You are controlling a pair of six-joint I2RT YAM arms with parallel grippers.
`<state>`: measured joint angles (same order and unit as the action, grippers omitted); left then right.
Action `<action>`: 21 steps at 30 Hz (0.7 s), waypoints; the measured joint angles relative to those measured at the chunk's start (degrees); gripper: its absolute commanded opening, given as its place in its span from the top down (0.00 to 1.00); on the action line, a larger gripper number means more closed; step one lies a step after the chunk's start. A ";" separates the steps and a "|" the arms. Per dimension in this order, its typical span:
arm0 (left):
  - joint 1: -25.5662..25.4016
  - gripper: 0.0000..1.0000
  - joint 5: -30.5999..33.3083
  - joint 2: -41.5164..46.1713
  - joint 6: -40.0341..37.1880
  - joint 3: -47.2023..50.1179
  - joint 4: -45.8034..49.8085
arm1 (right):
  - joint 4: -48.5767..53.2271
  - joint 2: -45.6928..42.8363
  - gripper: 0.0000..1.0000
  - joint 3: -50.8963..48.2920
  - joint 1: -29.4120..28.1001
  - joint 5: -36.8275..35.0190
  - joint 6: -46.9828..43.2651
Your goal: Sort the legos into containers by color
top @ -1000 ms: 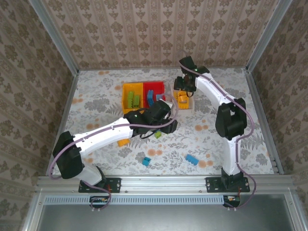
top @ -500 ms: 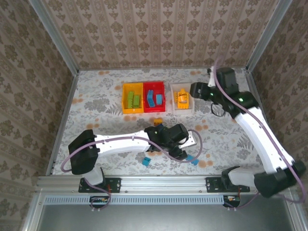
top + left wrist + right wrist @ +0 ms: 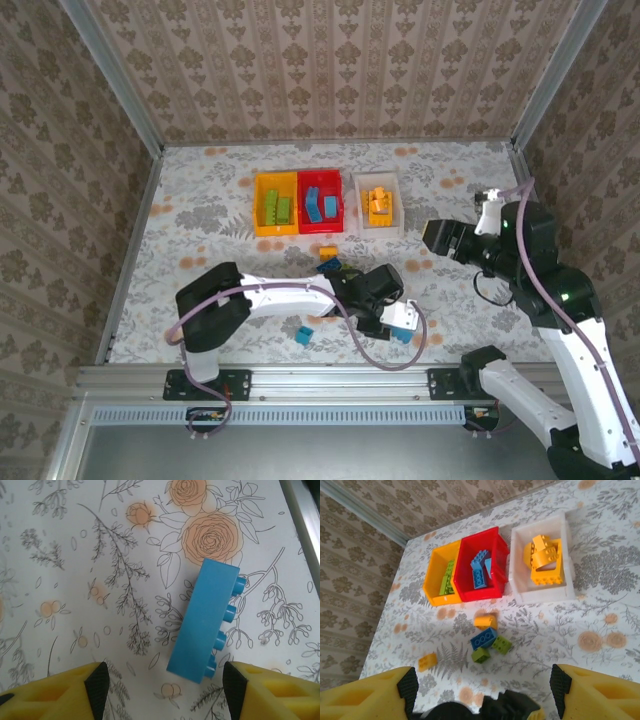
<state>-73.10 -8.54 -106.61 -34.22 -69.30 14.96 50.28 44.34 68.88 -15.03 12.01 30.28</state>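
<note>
The left end effector (image 3: 165, 686) hangs open just above the floral worktop (image 3: 75, 575). Its yellow fingers (image 3: 95, 685) sit either side of a blue lego brick (image 3: 207, 622) without touching it. The brick lies on its side near the front edge. Farther back is a loose cluster: an orange brick (image 3: 485, 621), a dark blue brick (image 3: 483, 638) and two lime green bricks (image 3: 480, 654). Beyond it, side by side, the yellow bin (image 3: 431, 584) holds lime green bricks (image 3: 446, 577), the red bin (image 3: 480, 594) blue bricks (image 3: 479, 570), and the white bin (image 3: 545, 594) orange bricks (image 3: 545, 560). The right end effector (image 3: 484, 692) is open, high above the worktop.
</note>
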 measured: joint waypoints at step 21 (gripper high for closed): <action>-1.51 0.44 -5.44 -5.18 -2.47 -5.40 3.85 | 2.71 -0.74 0.27 -0.55 0.00 0.87 1.95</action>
<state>-74.61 -13.98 -111.79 -36.69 -74.70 18.81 52.99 43.59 68.34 -15.03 12.88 32.23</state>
